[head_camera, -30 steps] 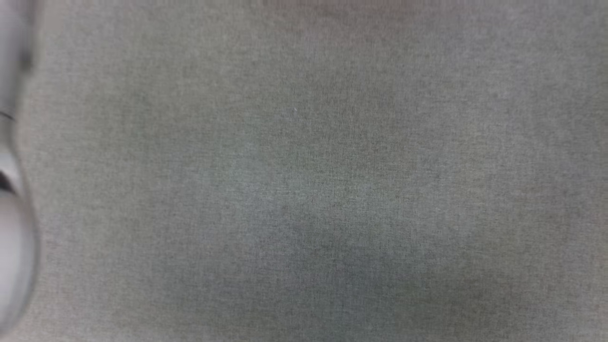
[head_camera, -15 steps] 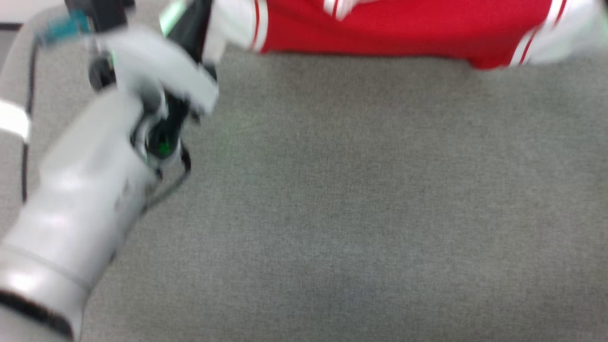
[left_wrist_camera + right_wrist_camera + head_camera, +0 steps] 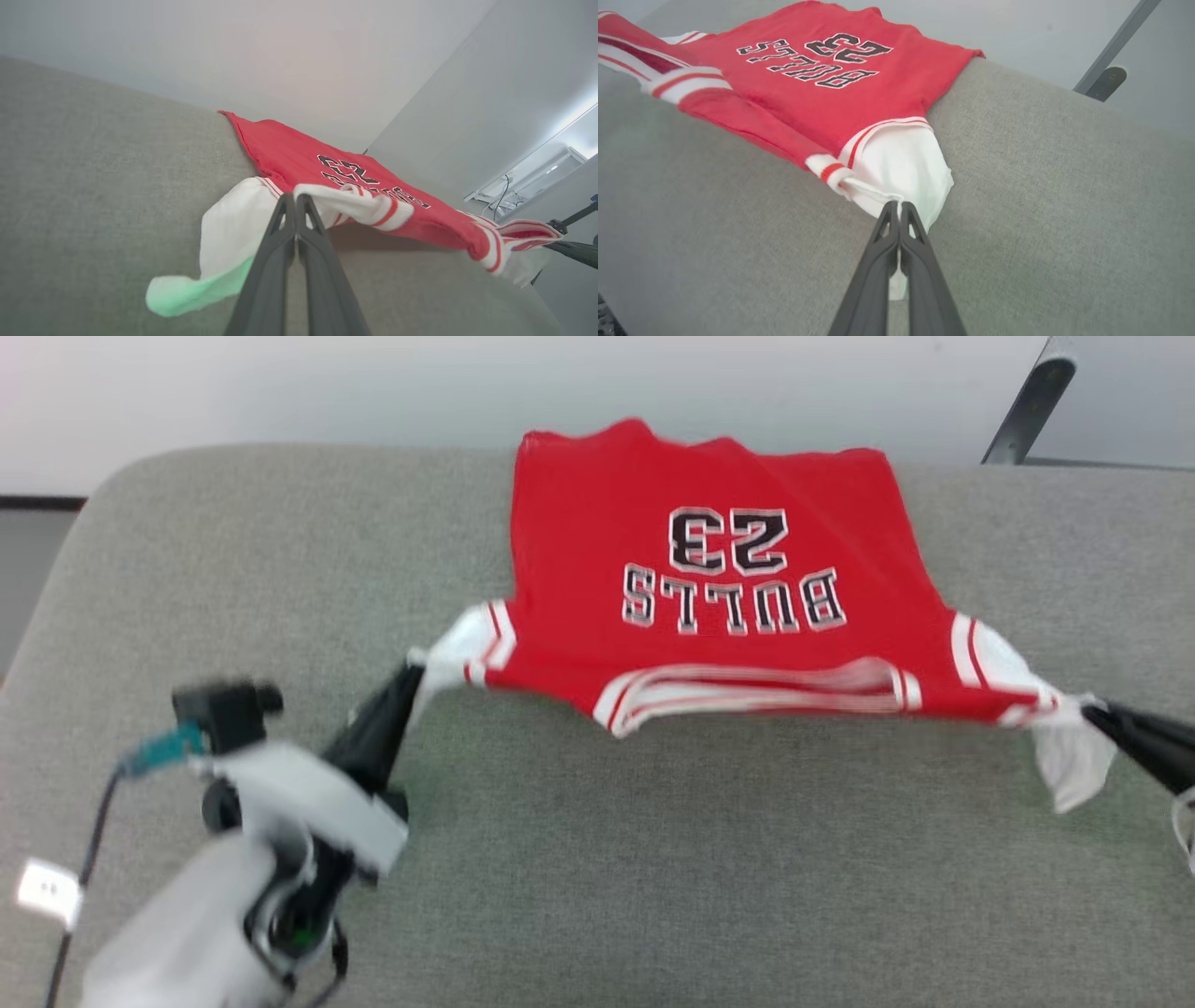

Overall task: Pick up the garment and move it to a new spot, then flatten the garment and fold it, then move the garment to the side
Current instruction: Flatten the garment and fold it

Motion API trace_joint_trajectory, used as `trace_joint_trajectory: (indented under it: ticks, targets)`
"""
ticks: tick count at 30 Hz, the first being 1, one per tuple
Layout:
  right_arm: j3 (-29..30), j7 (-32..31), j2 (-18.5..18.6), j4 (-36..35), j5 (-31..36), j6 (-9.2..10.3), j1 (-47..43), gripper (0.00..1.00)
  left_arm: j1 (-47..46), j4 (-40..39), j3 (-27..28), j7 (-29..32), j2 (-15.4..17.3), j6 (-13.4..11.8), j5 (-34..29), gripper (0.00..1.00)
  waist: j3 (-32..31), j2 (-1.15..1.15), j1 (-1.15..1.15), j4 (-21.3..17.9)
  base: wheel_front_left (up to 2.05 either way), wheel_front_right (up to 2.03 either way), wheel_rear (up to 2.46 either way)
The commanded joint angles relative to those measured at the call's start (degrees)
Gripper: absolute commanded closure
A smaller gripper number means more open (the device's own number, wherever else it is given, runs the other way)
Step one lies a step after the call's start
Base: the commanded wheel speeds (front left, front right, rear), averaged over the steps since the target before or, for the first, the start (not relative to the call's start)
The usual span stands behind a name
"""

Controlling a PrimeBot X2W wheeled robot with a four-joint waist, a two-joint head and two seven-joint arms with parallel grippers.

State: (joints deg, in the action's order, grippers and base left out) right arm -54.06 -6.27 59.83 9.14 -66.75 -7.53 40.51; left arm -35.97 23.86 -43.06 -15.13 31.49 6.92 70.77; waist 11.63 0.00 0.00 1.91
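The garment (image 3: 709,569) is a red jersey with black "BULLS 23" lettering, white sleeves and red-and-white stripe trim. Only its far part lies on the grey padded surface (image 3: 653,859), its lettering upside down in the head view. My left gripper (image 3: 411,677) is shut on its white left sleeve, and my right gripper (image 3: 1090,711) is shut on its white right sleeve. The near edge is stretched between them. In the left wrist view the shut gripper (image 3: 295,198) pinches white cloth of the garment (image 3: 299,158). The right wrist view has the gripper (image 3: 896,206) shut on the sleeve's edge of the garment (image 3: 831,88).
The grey surface ends at a rounded far edge against a pale wall (image 3: 373,383). A dark metal leg (image 3: 1027,401) stands at the back right. My left forearm (image 3: 215,915) with a cable and a white tag (image 3: 45,891) takes the lower left.
The head camera has swung up, from bare grey fabric to the whole garment and the wall. Both grippers stay shut on the sleeves.
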Motion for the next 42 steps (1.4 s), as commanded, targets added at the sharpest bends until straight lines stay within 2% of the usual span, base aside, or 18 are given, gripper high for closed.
trace_joint_trajectory:
  ticks: [1, 5, 12, 18, 24, 27, 28, 31, 36, 42]
  targets:
    - [2.0, -1.6, 2.1, -2.2, -0.1, 0.07, -4.1, 1.0, 4.7, -2.5, 0.8, 0.0, 1.0, -1.0, -0.8, 1.0, -1.8, 0.0, 0.0, -0.7, 0.0, 0.0, 0.0]
    - [5.2, -5.0, 4.5, -7.4, -0.4, 0.07, -11.3, 1.0, 11.5, -7.8, 1.4, 0.0, 3.3, -2.3, -0.8, 1.0, -2.4, 0.0, 0.0, -0.8, 0.0, 0.0, 0.0]
    - [12.2, -10.3, 8.1, -16.6, 0.1, 0.07, -23.3, 1.0, 20.6, -17.7, 1.9, 0.0, 7.5, -6.8, -1.9, 1.0, -2.0, 0.0, 0.0, -0.6, 0.0, 0.0, 0.0]
    - [20.2, -14.5, 8.1, -22.1, 1.7, 0.07, -32.3, 1.0, 27.4, -26.2, 4.2, 0.0, 10.7, -11.1, -1.6, 1.0, -1.1, 0.0, 0.0, -0.5, 0.0, 0.0, 0.0]
    - [29.0, -19.7, 3.0, -24.9, 6.1, 0.07, -39.6, 1.0, 28.6, -29.9, 3.8, 0.7, 11.4, -13.3, -2.6, 1.0, 0.1, 0.0, 0.0, -0.4, 0.0, 0.0, 0.0]
    - [31.9, -23.6, -1.3, -25.9, 8.7, 0.07, -41.7, 1.0, 26.9, -28.9, 2.2, 2.4, 11.0, -14.4, -4.8, 1.0, 0.8, 0.0, 0.0, -0.4, 0.0, 0.0, 0.0]
    - [31.9, -23.6, -1.3, -25.9, 8.7, 0.07, -41.7, 1.0, 26.9, -28.9, 2.2, 2.4, 11.0, -14.4, -4.8, 1.0, 0.8, 0.0, 0.0, -0.4, 0.0, 0.0, 0.0]
    - [34.2, -27.4, -5.2, -25.0, 12.6, 0.07, -42.3, 1.0, 25.0, -26.7, 0.4, 3.9, 9.8, -15.0, -6.6, 1.0, 1.8, 0.0, 0.0, -0.5, 0.0, 0.0, 0.0]
    - [35.0, -32.1, -12.2, -21.9, 16.8, 0.07, -42.1, 1.0, 22.1, -22.0, -1.6, 5.8, 7.1, -15.0, -8.3, 1.0, 3.1, 0.0, 0.0, -0.4, 0.0, 0.0, 0.0]
    - [33.5, -33.2, -17.6, -16.4, 20.5, 0.06, -40.6, 1.0, 20.1, -17.4, -3.2, 6.4, 4.6, -14.4, -9.5, 1.0, 4.3, 0.0, 0.0, -0.2, 0.0, 0.0, 0.0]
